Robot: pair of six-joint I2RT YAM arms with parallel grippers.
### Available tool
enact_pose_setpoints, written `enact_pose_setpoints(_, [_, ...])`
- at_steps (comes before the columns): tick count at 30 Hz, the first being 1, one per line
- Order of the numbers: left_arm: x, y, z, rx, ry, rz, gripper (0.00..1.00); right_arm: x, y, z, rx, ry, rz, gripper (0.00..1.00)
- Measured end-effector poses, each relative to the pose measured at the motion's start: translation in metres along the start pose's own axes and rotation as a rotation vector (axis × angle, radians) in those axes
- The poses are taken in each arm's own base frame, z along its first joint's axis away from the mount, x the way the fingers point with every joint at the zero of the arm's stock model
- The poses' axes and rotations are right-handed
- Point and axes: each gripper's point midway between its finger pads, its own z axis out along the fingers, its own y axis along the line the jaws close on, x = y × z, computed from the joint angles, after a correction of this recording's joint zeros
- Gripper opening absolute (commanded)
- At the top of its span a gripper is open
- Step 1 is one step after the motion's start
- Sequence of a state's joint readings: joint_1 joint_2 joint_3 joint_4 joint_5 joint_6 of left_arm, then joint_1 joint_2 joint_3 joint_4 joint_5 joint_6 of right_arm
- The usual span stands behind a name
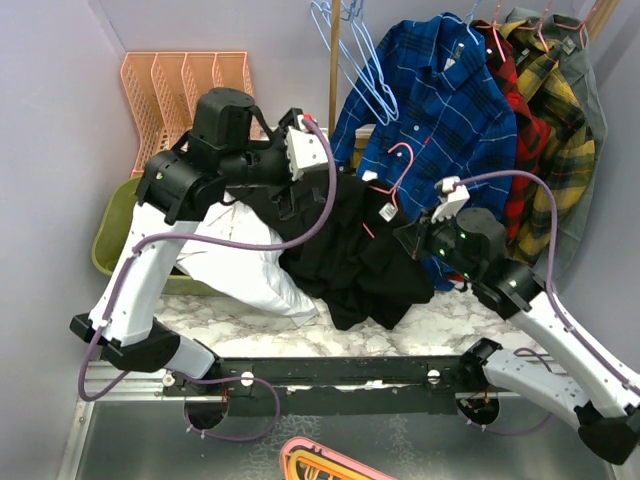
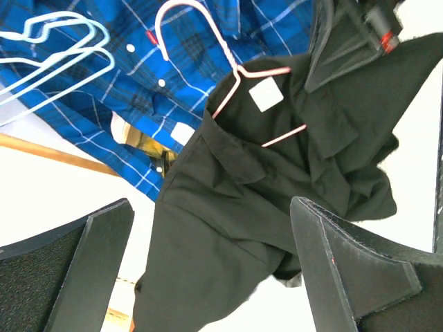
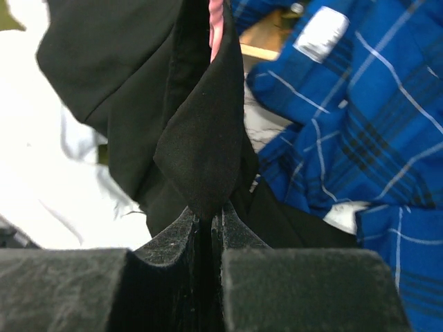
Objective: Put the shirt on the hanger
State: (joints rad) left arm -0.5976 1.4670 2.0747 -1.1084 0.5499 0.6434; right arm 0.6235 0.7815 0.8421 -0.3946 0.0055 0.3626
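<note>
The black shirt (image 1: pixel 345 255) hangs bunched over the table's middle. The pink hanger (image 1: pixel 399 163) sits in its collar, hook up; in the left wrist view the hanger (image 2: pixel 232 76) threads through the collar of the shirt (image 2: pixel 228 228). My left gripper (image 1: pixel 288 203) is open, its jaws wide apart (image 2: pixel 208 277), with the shirt's lower fabric hanging beyond them, not gripped. My right gripper (image 1: pixel 415 237) is shut on a fold of the shirt (image 3: pixel 201 138), pinched at the tips (image 3: pixel 210 216). A bit of the pink hanger (image 3: pixel 216 28) shows above the fold.
A blue plaid shirt (image 1: pixel 440 95) hangs behind, with red and yellow plaid shirts (image 1: pixel 545 110) to its right. Light blue hangers (image 1: pixel 362 65) hang by a wooden pole (image 1: pixel 333 70). A white garment (image 1: pixel 250 265) lies left, over a green bin (image 1: pixel 108 240). A pink rack (image 1: pixel 180 85) stands at back left.
</note>
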Motion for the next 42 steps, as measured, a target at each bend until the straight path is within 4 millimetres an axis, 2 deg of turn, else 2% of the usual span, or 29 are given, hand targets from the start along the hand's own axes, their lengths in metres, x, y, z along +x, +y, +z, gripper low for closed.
enact_pose_setpoints(1, [-0.009, 0.003, -0.006, -0.022, -0.025, 0.012, 0.99, 0.000, -0.007, 0.005, 0.051, 0.013, 0.025, 0.01])
enact_pose_setpoints(3, [-0.013, 0.011, -0.014, -0.056, -0.053, -0.042, 0.99, 0.003, -0.020, 0.016, 0.136, 0.038, 0.046, 0.01])
enact_pose_setpoints(5, [-0.007, 0.024, -0.021, -0.093, -0.071, -0.121, 0.99, 0.008, -0.036, 0.025, 0.231, 0.071, 0.041, 0.01])
enact_pose_setpoints(7, [0.004, 0.037, -0.026, -0.131, -0.072, -0.195, 0.99, 0.004, -0.047, 0.032, 0.292, 0.091, 0.027, 0.01])
enact_pose_setpoints(11, [0.032, 0.061, -0.034, -0.208, -0.056, -0.351, 0.99, -0.040, -0.087, 0.044, 0.415, 0.043, 0.026, 0.01])
enact_pose_setpoints(13, [0.040, 0.067, -0.041, -0.235, -0.061, -0.402, 0.99, -0.068, -0.115, 0.042, 0.483, -0.001, 0.020, 0.01])
enact_pose_setpoints(16, [0.049, 0.071, -0.059, -0.274, -0.078, -0.460, 0.99, -0.109, -0.140, 0.042, 0.537, -0.053, -0.012, 0.01])
enact_pose_setpoints(18, [0.054, 0.070, -0.070, -0.294, -0.090, -0.483, 0.99, -0.140, -0.144, 0.048, 0.533, -0.092, -0.052, 0.01])
enact_pose_setpoints(20, [0.057, 0.066, -0.079, -0.307, -0.098, -0.497, 0.99, -0.161, -0.141, 0.055, 0.509, -0.115, -0.098, 0.01])
enact_pose_setpoints(24, [0.061, 0.057, -0.086, -0.314, -0.103, -0.511, 0.99, -0.188, -0.130, 0.063, 0.443, -0.141, -0.186, 0.01])
enact_pose_setpoints(32, [0.068, 0.055, -0.085, -0.305, -0.100, -0.529, 0.99, -0.239, -0.120, 0.072, 0.396, -0.194, -0.308, 0.01])
enact_pose_setpoints(34, [0.068, 0.055, -0.086, -0.305, -0.101, -0.530, 0.99, -0.241, -0.116, 0.072, 0.375, -0.199, -0.316, 0.01])
enact_pose_setpoints(36, [0.068, 0.055, -0.086, -0.304, -0.103, -0.531, 0.99, -0.235, -0.113, 0.069, 0.357, -0.194, -0.314, 0.01])
enact_pose_setpoints(38, [0.069, 0.054, -0.086, -0.299, -0.103, -0.531, 0.99, -0.218, -0.113, 0.065, 0.347, -0.176, -0.305, 0.01])
enact_pose_setpoints(42, [0.069, 0.052, -0.084, -0.287, -0.104, -0.535, 0.99, -0.170, -0.116, 0.055, 0.336, -0.119, -0.263, 0.01])
